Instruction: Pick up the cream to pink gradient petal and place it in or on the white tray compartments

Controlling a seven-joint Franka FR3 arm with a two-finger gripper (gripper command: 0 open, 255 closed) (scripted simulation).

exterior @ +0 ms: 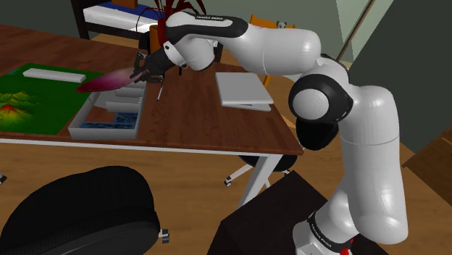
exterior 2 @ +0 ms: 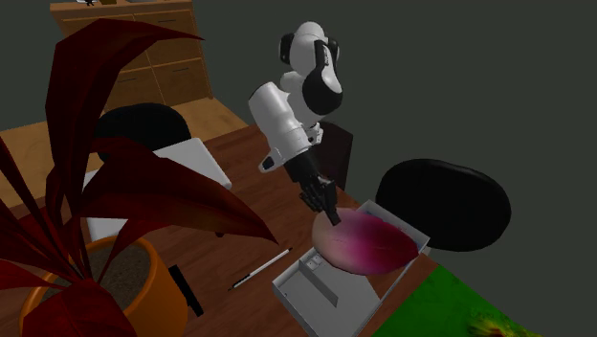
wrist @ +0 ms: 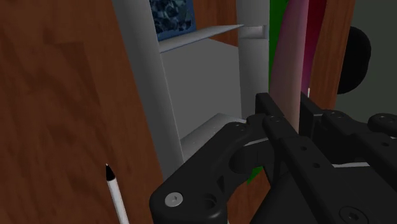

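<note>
Gripper [exterior: 147,70] clenched: I hold the cream-to-pink petal [exterior: 107,81] by one end between my fingers. It juts out beyond my fingertips, in the air above the white tray [exterior: 81,120], whose compartments lie below me.

Not much to read from where I stand. In the upper middle of the shoulder view, the arm [exterior: 275,51] has a black band [exterior: 210,20] near its wrist end. There is small white lettering along it, and it looks like FRANKA EMIKA, though it's tiny. At the lower right of that same view, a second dark band [exterior: 317,230] at the arm's foot carries slanted white lettering of the same sort, too small to spell out.
</note>
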